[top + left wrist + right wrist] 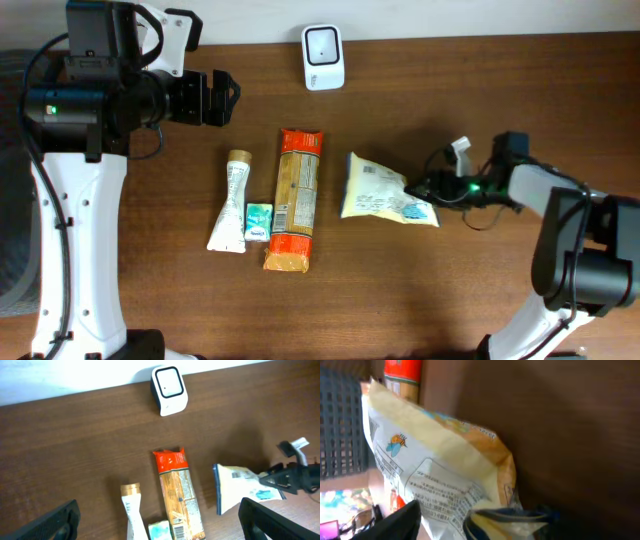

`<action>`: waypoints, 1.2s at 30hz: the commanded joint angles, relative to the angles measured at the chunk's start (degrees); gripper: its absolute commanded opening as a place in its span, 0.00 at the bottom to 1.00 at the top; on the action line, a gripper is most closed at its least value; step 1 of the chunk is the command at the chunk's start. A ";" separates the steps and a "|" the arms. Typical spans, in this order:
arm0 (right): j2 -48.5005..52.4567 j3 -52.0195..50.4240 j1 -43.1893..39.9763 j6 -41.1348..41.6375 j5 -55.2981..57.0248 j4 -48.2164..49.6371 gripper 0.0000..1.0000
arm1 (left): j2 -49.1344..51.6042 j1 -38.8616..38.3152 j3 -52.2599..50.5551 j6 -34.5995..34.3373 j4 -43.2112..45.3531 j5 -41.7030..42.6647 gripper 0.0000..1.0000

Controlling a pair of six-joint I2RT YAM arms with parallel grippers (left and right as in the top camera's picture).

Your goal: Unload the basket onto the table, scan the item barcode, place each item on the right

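Looks like the grab step: the yellow-white pouch [385, 192] lies flat on the table [450, 290] and needs a firm pinch, then barcode towards the scanner [323, 56] at the far edge. Right claw [425, 188] touches its end, can't tell if pinching or slack. Left claw [226, 98] spread wide, empty.

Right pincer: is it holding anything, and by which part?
Cannot tell. The right pincer is at the right end of the yellow bag, but no view shows whether it grips.

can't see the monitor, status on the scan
left gripper open, empty. right gripper at end of bag, grip unclear. nothing between bag and scanner.
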 commanded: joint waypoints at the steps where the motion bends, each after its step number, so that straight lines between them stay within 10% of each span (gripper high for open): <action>1: -0.07 -2.67 7.39 8.81 9.38 5.51 0.66 | -0.28 0.26 0.09 0.94 0.02 0.24 0.99; 4: -0.07 -2.67 13.14 13.66 14.93 9.22 0.04 | -0.28 0.26 0.09 0.96 0.02 0.24 0.99; 12: -0.61 12.15 3.06 5.05 11.78 -11.26 0.08 | -0.28 0.26 0.09 0.94 0.04 0.24 0.99; 13: -0.61 15.08 2.08 1.57 12.39 -15.87 0.37 | -0.28 0.26 0.09 0.94 0.04 0.24 0.99; 14: -0.61 16.70 2.05 -0.22 12.61 -19.93 0.95 | -0.28 0.26 0.09 0.96 0.02 0.24 0.99; 25: 1.11 13.81 14.32 15.50 35.82 -18.97 0.99 | -0.28 0.26 0.09 0.96 0.04 0.24 0.99; 29: 3.39 11.91 14.88 17.29 37.44 -16.11 0.38 | -0.28 0.26 0.09 0.96 0.04 0.24 0.99; 32: 3.34 11.96 14.84 17.07 37.05 -15.08 0.11 | -0.28 0.26 0.09 0.96 0.02 0.24 0.99; 36: 1.66 15.32 14.86 6.64 26.82 -14.25 0.04 | -0.28 0.26 0.09 0.94 0.02 0.24 0.99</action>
